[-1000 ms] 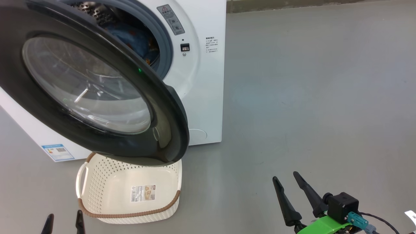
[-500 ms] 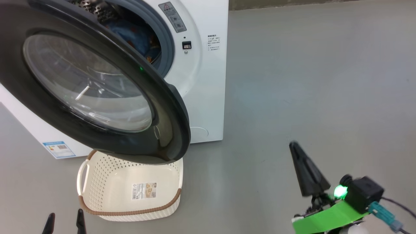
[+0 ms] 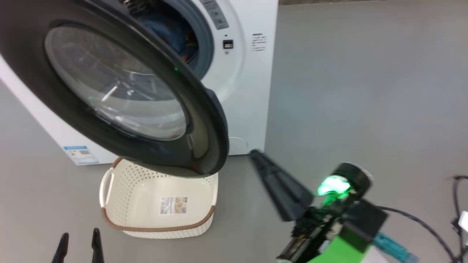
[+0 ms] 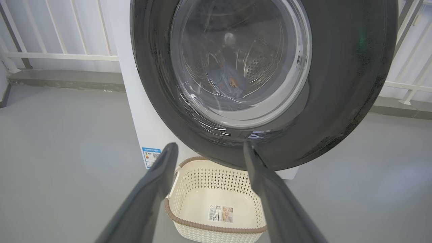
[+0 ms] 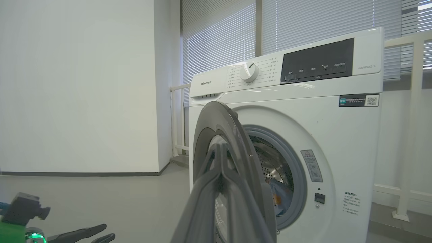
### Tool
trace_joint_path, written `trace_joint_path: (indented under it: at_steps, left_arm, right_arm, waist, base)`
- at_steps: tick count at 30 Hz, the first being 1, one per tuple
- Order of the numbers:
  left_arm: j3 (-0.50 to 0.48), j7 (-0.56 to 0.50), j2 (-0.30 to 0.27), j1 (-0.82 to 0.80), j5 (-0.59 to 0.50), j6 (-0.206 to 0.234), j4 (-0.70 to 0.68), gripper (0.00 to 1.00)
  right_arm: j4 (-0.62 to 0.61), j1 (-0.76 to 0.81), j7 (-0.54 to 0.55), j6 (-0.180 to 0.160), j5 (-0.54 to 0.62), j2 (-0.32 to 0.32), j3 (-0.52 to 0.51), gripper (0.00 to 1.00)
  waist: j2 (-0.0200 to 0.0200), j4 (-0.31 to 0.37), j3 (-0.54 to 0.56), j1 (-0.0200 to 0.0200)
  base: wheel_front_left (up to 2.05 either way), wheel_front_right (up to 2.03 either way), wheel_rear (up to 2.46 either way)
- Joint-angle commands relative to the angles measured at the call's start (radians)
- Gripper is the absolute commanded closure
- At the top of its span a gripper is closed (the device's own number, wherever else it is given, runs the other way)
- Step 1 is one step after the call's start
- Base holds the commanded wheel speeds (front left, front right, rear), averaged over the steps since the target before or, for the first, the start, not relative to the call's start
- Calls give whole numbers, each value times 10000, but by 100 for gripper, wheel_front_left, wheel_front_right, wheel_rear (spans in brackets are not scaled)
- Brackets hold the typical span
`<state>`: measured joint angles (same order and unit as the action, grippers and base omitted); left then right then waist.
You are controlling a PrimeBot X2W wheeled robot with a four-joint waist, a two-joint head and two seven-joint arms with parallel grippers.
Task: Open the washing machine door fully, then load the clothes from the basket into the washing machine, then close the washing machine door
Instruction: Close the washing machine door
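Note:
The washing machine (image 3: 252,91) stands with its black-rimmed door (image 3: 117,84) swung wide open, hanging over the basket (image 3: 153,230). The basket's inside is bare except for a label. Blue clothes (image 3: 172,29) with orange print lie in the drum, also seen through the door glass (image 4: 224,79). My right gripper (image 3: 255,152) is shut on nothing, raised with its tips just right of the door's free edge (image 5: 233,135). Low at the left, my left gripper (image 3: 78,248) is open, pointing at the basket (image 4: 219,199) and door.
Grey floor (image 3: 365,91) stretches open to the right of the machine. A dark cable (image 3: 431,230) trails from my right wrist. White railing (image 4: 50,54) and a blinded window stand behind the machine, a white wall (image 5: 77,84) to its side.
My right gripper went from open to shut and swung up and left toward the door's edge. The head camera turned, shifting the whole picture right. The left gripper stayed put.

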<state>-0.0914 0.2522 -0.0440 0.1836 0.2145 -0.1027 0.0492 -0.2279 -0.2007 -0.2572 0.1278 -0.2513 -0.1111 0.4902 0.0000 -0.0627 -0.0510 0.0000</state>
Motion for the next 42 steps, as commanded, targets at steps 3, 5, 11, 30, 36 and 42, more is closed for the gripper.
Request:
trace_joint_path:
  at_steps: [3, 5, 11, 30, 36, 42]
  left_arm:
    - [-176, 95, -63, -549, 103, -58, -225, 0]
    - [-74, 95, -63, -629, 148, -68, -203, 0]
    - [266, 95, -63, -966, 329, -55, -248, 0]
    - [1252, 95, -62, -2167, 966, -149, -357, 0]
    - [1355, 95, -62, -2357, 1087, -167, -327, 0]
    - [1439, 95, -62, -2489, 1248, -182, -374, 0]
  right_arm:
    - [154, -627, -45, 29, -350, -85, 942, 100]
    - [612, -896, -45, 29, -506, -291, 1570, 100]
    - [2295, -1646, -45, 29, -1116, -623, 2646, 100]
    - [5664, -4030, -46, 29, -1173, -490, 934, 100]
    - [6059, -4548, -46, 29, -763, -198, -746, 100]
    - [6240, -5123, -46, 29, -439, -5, -1739, 100]
  waist:
    - [0, -493, -162, 0]
    - [0, -743, -254, 0]
    - [0, -1479, -677, 0]
    - [0, -2858, -2466, 0]
    - [0, -2887, -2780, 0]
    - [0, -2857, -3190, 0]
  base:
    - [0, 0, 0]
    - [0, 0, 0]
    - [0, 0, 0]
    - [0, 0, 0]
    - [0, 0, 0]
    - [0, 0, 0]
